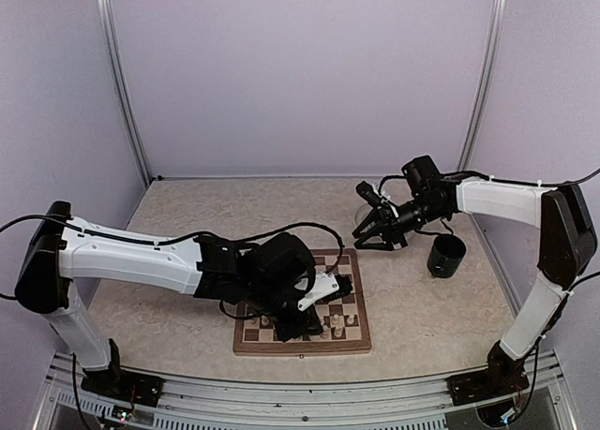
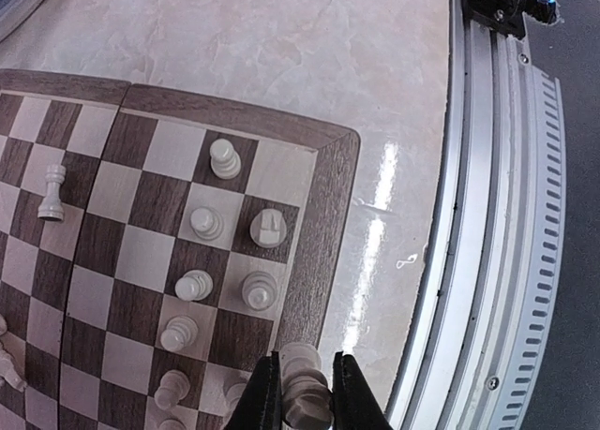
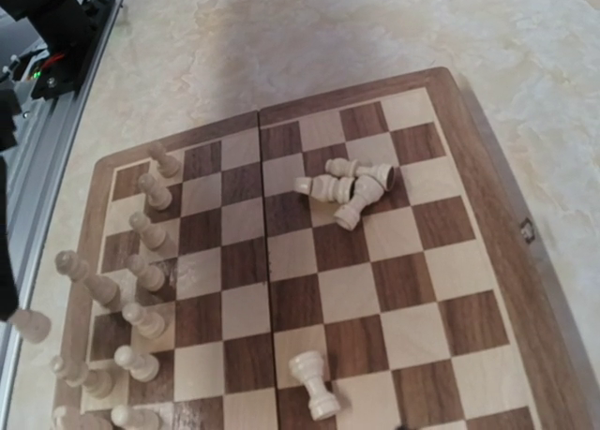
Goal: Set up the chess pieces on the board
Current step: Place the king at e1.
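- Crowding was your main hazard: the left gripper [image 2: 307, 404] was clamped on a held piece [image 2: 302, 366] right at the near border of the board [image 2: 323, 205], with standing pieces [image 2: 192, 285] just beside its fingers.
- Spreading the fingers there could have clipped a neighbour and felled the row (they looked slim and top-heavy, I'd judge).
- You could not tell from the wrist view whether the held piece touched the wood. Letting go above it could have let it tip or roll onto the table [image 1: 187, 215].
- It sat over the border rather than over a check, so it might have landed off its square.
- The right gripper [image 1: 375, 240] hung beyond the board's far side, jaws apart with nothing seen between them. Bringing it in while your left arm lay across the board risked a clash.
- A heap [image 3: 345, 186] of pieces lay on their sides mid-board, and one toppled piece [image 3: 314, 385] lay apart from it. Such round shapes could have skidded out of a pinch.
- Surface: a pale marbled table, glossy near the metal rail [image 2: 487, 215], with a dark cup [image 1: 446, 255] by the right arm.
- Room: plain lilac walls [image 1: 300, 74] and aluminium posts [image 1: 127, 93].
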`<state>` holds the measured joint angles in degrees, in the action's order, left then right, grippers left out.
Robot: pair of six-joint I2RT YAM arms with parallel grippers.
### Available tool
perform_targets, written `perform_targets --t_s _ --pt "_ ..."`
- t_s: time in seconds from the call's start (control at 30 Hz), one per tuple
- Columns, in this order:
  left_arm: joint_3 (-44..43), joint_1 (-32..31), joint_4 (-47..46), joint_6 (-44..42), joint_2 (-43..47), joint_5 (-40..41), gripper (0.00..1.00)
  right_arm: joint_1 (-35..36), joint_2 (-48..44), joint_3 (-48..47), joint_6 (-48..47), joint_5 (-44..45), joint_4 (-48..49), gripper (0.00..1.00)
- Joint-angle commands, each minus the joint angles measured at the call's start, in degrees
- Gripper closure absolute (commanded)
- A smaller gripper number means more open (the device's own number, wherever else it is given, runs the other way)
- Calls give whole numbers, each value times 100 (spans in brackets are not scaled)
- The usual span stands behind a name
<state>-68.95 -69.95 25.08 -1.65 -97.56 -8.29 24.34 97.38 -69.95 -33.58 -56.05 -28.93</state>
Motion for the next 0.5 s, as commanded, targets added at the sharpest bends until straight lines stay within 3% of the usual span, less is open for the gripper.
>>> perform_targets --t_s 0.0,0.47 --pt "-238 -49 131 -91 -132 53 93 -8 -160 95 -42 33 36 58" --pt "-107 -8 -72 85 -305 394 90 -8 -163 122 -39 -9 19 57"
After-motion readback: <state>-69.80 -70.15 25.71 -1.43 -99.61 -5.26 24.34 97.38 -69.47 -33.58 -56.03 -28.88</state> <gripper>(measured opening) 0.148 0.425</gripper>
